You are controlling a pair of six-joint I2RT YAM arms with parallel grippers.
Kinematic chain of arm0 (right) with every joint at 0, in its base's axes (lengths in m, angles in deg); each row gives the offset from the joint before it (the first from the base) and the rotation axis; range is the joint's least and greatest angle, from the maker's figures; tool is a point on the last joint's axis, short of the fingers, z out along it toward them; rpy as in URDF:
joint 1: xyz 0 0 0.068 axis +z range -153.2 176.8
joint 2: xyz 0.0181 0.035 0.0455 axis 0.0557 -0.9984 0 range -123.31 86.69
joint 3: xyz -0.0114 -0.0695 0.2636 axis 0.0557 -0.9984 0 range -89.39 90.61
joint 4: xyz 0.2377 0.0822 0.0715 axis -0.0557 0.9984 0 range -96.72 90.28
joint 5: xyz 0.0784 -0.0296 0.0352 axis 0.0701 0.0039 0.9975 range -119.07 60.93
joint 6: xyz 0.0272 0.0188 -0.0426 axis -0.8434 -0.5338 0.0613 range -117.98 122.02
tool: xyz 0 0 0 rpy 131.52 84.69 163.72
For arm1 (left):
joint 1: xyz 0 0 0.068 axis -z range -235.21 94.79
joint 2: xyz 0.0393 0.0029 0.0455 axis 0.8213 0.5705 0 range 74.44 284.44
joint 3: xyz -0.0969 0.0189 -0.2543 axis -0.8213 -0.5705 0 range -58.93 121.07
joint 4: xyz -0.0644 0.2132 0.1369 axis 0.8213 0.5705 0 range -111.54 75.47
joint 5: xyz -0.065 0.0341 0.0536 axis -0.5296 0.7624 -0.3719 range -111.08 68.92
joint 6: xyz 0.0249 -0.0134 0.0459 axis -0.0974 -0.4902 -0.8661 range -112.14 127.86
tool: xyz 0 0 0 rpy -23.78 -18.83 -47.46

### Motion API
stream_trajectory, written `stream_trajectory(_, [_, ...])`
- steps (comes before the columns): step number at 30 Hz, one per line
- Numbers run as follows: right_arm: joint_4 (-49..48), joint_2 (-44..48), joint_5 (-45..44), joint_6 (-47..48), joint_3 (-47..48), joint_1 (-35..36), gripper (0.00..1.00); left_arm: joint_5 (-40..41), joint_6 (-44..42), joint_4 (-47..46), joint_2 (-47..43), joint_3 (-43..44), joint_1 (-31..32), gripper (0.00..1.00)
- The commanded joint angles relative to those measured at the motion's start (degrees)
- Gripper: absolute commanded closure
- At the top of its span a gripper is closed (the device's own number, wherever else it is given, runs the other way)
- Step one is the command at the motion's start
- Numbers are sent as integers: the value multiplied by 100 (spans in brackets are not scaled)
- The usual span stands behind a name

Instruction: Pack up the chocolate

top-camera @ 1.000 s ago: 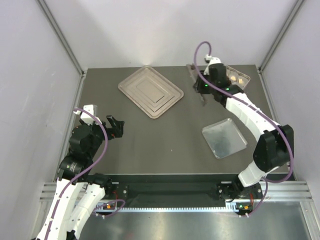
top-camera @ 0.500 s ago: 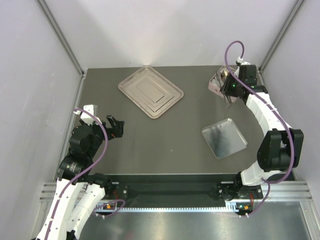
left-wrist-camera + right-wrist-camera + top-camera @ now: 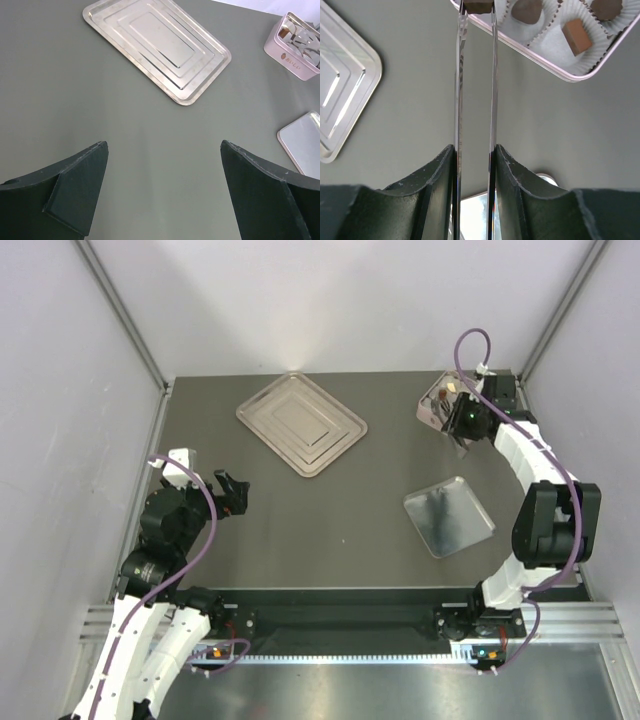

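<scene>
At the box (image 3: pixel 555 74) rim, cropped chocolate (image 3: pixel 478 6) between tweezers (image 3: pixel 493 90), tight in right hand (image 3: pixel 475 150); left hand (image 3: pixel 163 144) agape.

Ridged metal tray (image 3: pixel 301 425), smaller flat tray (image 3: pixel 448 516), perhaps a lid

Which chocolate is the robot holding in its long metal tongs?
Find the pink rectangular box of white paper cups at the far right corner of the dark grey table. The right gripper clamps thin metal tongs reaching to the box's edge. Pinched between their tips is a small dark brown chocolate, the only piece not sitting in a cup.
</scene>
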Motion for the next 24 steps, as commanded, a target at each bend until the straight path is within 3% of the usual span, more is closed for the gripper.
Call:
stream_trajectory(1, [-166,4,55,94,289,-107,65,-55,29,-387,16,-31,-24,1])
stream_trajectory(24, [-149,-770,266,129,808,-160,61,-37,20,-370,16,-31,-24,1])
